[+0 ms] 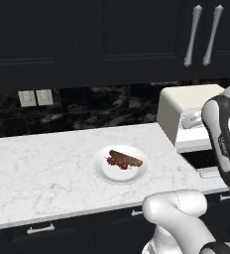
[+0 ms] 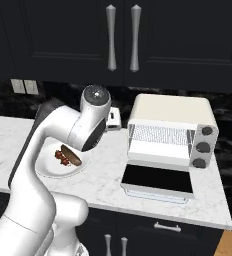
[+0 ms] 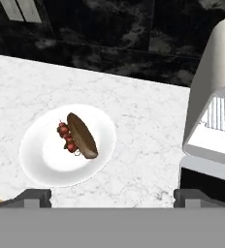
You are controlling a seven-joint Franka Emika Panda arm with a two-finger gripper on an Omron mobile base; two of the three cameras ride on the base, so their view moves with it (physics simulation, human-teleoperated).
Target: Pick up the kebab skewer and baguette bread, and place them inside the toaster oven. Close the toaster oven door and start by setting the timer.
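A white plate (image 3: 41,160) on the marble counter carries the baguette bread (image 3: 83,135), a dark brown loaf, with the kebab skewer (image 3: 67,138) of red chunks touching its left side. Both also lie on the plate in the left base view, baguette bread (image 1: 127,158) and kebab skewer (image 1: 116,162). The cream toaster oven (image 2: 170,112) stands to the right with its toaster oven door (image 2: 158,179) folded down flat, wire rack (image 2: 160,135) exposed. My gripper (image 3: 112,197) hovers high above the counter between plate and oven, open, with nothing between its fingertips.
Three dark knobs (image 2: 203,147) sit on the oven's right panel. Dark upper cabinets with silver handles (image 2: 122,37) hang above. Wall outlets (image 1: 35,97) are on the black backsplash. The counter's front edge (image 1: 62,213) runs above dark drawers. My arm's elbow (image 2: 90,120) rises beside the plate.
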